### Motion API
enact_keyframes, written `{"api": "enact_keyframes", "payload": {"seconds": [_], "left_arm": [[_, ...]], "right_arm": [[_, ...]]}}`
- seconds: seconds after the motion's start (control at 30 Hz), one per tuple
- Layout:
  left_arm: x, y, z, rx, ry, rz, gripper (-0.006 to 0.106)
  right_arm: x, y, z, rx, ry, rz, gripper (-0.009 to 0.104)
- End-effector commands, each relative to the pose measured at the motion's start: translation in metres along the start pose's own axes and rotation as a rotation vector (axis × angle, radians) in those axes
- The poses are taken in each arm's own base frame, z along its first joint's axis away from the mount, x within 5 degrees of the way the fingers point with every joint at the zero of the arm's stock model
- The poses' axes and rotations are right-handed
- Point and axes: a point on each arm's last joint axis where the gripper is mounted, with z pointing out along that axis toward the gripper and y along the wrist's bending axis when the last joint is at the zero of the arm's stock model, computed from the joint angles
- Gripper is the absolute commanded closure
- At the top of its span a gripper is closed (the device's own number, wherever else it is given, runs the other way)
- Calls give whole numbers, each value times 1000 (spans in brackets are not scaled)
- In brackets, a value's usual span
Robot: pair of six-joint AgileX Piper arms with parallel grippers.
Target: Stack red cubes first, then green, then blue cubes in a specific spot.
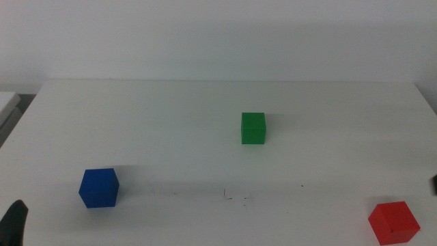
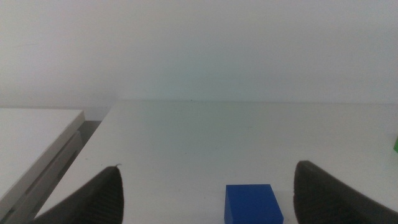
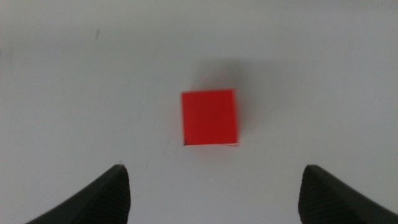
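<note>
Right tool (image 3: 211, 186) spread wide above red cube (image 3: 209, 117), not touching. Left tool (image 2: 205, 193) also spread wide, blue cube (image 2: 252, 204) just ahead. Green cube (image 1: 253, 128) mid-surface; scribble marks (image 1: 235, 198) between blue and red.

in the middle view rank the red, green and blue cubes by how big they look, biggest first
1. red cube, nearest the camera
2. blue cube, only slightly smaller
3. green cube, farthest

Nearness probably explains the differences.

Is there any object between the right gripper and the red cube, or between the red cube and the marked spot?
Nothing visible. The right gripper, jaws open, faces the red cube over bare table. The path to the scribble marks is bare too.
</note>
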Motion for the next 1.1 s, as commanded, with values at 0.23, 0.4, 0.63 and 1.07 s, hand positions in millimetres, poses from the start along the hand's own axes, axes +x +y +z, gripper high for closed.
{"api": "enact_keyframes", "payload": {"seconds": [0.23, 0.4, 0.63, 1.07], "left_arm": [[-2, 0, 0, 3, -18, -4, 7], [-2, 0, 0, 3, -18, -4, 7], [-2, 0, 0, 3, -18, -4, 7], [-2, 0, 0, 3, -18, -4, 7]], "right_arm": [[-30, 6, 66, -2, 138, -82, 2], [-37, 5, 96, 1, 201, -79, 2], [-34, 4, 126, 3, 279, -74, 2], [-10, 0, 153, 22, 218, -67, 2]]}}
